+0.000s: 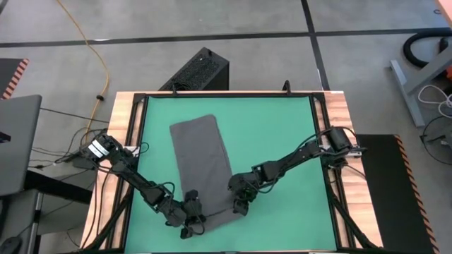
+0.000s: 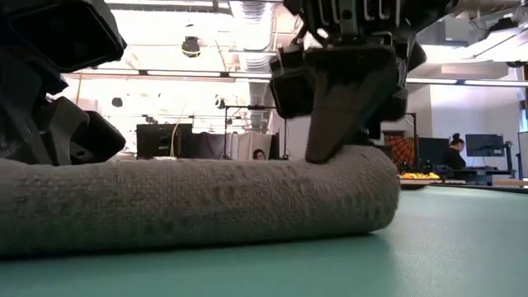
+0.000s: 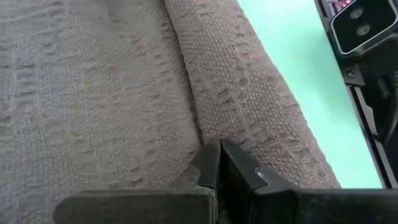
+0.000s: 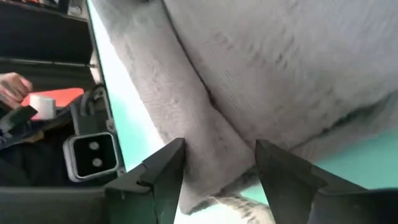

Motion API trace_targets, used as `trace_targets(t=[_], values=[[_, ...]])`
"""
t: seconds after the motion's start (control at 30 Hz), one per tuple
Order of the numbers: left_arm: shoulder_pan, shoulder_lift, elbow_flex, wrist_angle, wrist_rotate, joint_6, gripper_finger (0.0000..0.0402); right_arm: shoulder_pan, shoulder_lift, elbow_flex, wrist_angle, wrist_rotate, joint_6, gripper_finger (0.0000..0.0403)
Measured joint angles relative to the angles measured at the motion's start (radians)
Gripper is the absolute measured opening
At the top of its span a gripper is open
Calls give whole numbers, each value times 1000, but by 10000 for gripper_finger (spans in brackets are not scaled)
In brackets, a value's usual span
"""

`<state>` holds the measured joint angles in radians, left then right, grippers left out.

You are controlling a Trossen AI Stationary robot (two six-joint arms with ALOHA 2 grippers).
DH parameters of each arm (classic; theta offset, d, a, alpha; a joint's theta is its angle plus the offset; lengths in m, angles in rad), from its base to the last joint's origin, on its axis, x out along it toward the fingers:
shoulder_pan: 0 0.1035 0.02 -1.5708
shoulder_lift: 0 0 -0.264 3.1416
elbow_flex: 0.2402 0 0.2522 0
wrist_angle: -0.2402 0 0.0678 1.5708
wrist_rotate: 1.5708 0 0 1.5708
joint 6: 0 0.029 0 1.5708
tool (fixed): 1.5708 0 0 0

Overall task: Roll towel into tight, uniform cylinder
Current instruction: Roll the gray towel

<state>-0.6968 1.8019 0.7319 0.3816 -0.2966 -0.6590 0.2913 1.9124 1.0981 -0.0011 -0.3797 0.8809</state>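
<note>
The dark grey towel (image 1: 201, 166) lies as a long strip on the green mat (image 1: 275, 134). Its near end is rolled into a thick roll (image 2: 206, 202) that lies across the strip on the mat. My left gripper (image 1: 191, 217) is shut at the roll's left part. In the left wrist view its tips (image 3: 219, 155) sit in the crease between the roll (image 3: 249, 93) and the flat cloth (image 3: 87, 93). My right gripper (image 1: 239, 203) is open over the roll's right end (image 4: 211, 143). The white tag is hidden. My left gripper presses its shut fingertips (image 3: 211, 163) into the crease where the roll meets the flat cloth (image 3: 196, 134), slanting down from the far left. The roll lies on the mat. My right gripper comes from above with open fingers, one on either side of the roll's right end (image 4: 214, 134). One finger (image 2: 334, 124) rests on the roll's top (image 2: 355, 157). The roll lies on the mat, slightly dented there.
Bare green mat lies left (image 1: 152, 155) and right (image 1: 282, 162) of the towel. A wooden rim with a black frame (image 1: 332, 141) bounds the table. A small camera (image 3: 364, 25) stands at the near edge. A person's hand (image 4: 12, 87) shows beyond the table.
</note>
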Motion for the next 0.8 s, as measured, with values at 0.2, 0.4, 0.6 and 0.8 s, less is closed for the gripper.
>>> trace_targets(t=[0.2, 0.4, 0.6, 0.8], values=[[0, 0, 0, -6, 1, -15, 0, -13, -87, 0, -95, 56, -66, 221], [-1, -1, 0, -36, -15, -15, 0, 27, -203, 0, -170, 242, -241, 221], [-4, -1, 0, -39, -28, 23, 0, 227, -178, 3, -11, 552, -546, 221], [-3, -1, 0, -57, -39, 30, 0, 293, -58, 2, 118, 683, -838, 221]])
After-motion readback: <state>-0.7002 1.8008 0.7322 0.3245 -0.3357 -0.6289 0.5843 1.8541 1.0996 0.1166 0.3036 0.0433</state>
